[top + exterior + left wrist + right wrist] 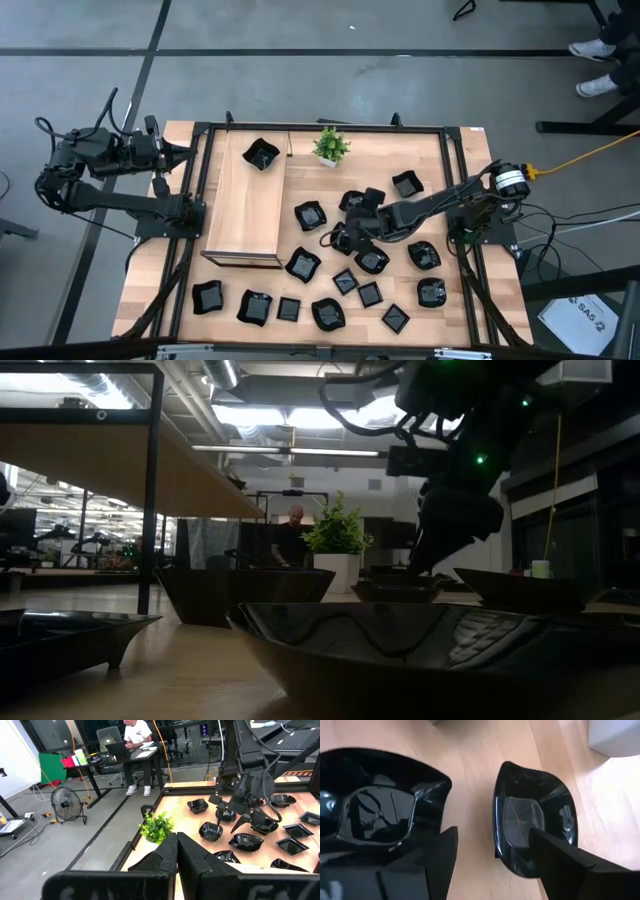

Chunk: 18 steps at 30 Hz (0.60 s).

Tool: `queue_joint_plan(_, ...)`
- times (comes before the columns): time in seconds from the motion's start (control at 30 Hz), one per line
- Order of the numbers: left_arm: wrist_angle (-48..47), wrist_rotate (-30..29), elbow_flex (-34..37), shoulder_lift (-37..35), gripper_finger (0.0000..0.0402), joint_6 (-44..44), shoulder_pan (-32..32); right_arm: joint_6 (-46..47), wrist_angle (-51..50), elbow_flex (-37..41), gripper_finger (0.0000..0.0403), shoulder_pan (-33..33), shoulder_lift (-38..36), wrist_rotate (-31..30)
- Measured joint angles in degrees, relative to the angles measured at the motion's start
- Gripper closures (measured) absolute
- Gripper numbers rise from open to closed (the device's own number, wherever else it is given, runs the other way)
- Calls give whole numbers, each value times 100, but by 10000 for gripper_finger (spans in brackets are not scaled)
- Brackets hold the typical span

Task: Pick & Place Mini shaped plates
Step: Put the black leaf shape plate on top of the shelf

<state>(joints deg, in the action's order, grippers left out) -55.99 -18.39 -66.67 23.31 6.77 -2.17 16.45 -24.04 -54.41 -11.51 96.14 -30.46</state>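
The mini shaped plates (372, 262) lie scattered over the right and near parts of the wooden bench (455, 320), glossy black dishes, some square and some wavy-rimmed, and one more plate (260, 154) sits alone on the raised wooden platform (245, 205) at the left. A small green potted plant (330, 146) stands near the far edge, just beside the platform's corner. The right pincer (345, 236) reaches in from the right side and hangs low over the middle cluster, its fingers spread wide; in the right wrist view one finger (565, 860) overlaps the rim of a rounded plate (532, 815) while the other finger (437, 857) lies beside a neighbouring plate (375, 810), with bare wood between the two dishes. Whether the fingers touch either plate cannot be told. The left pincer (188, 155) waits off the bench's left edge, closed and empty. Beyond the bench, a person (136, 735) sits at a desk.
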Motion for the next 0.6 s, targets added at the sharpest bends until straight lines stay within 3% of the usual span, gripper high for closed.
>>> queue_joint_plan(0.6, 0, 1, 0, 0, 398, 1, 1, -231, 488, 234, 163, 186, 248, -150)
